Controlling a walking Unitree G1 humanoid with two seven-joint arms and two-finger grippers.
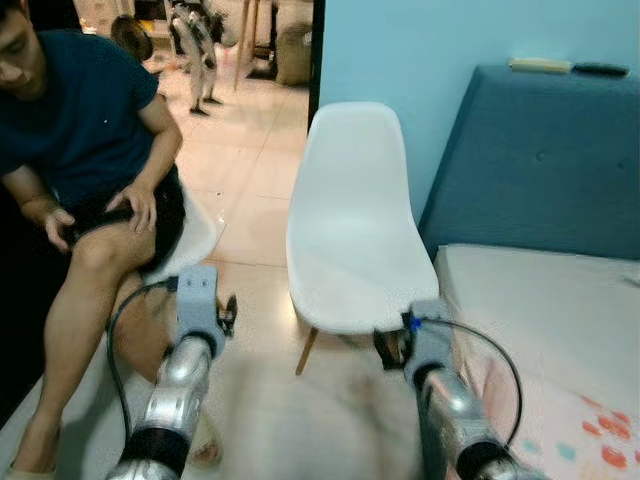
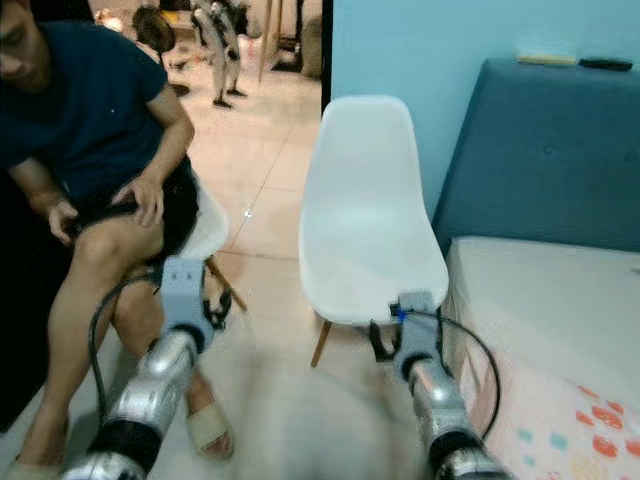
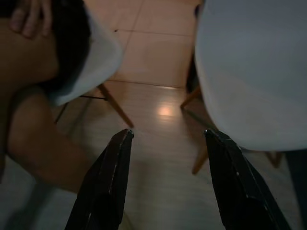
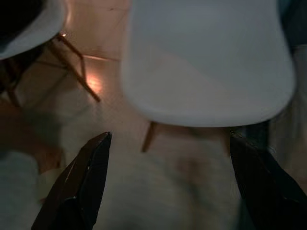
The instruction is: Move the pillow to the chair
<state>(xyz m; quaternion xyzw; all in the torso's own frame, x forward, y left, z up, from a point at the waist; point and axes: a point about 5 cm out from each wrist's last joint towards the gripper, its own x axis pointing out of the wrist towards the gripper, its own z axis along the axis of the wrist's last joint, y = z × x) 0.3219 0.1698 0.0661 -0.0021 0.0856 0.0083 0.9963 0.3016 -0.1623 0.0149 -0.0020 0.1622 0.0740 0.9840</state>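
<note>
An empty white shell chair with wooden legs stands straight ahead against the blue wall. Both arms are raised in front of it. My left gripper is open with bare floor between its fingers, left of the chair's seat. On the other side my right gripper is open just short of the seat's front edge, holding nothing. Only bare, pale floor lies low between the two arms.
A person sits on a second white chair close on my left, one knee near my left arm. A bed with a blue headboard fills the right. Tiled floor runs back through a doorway.
</note>
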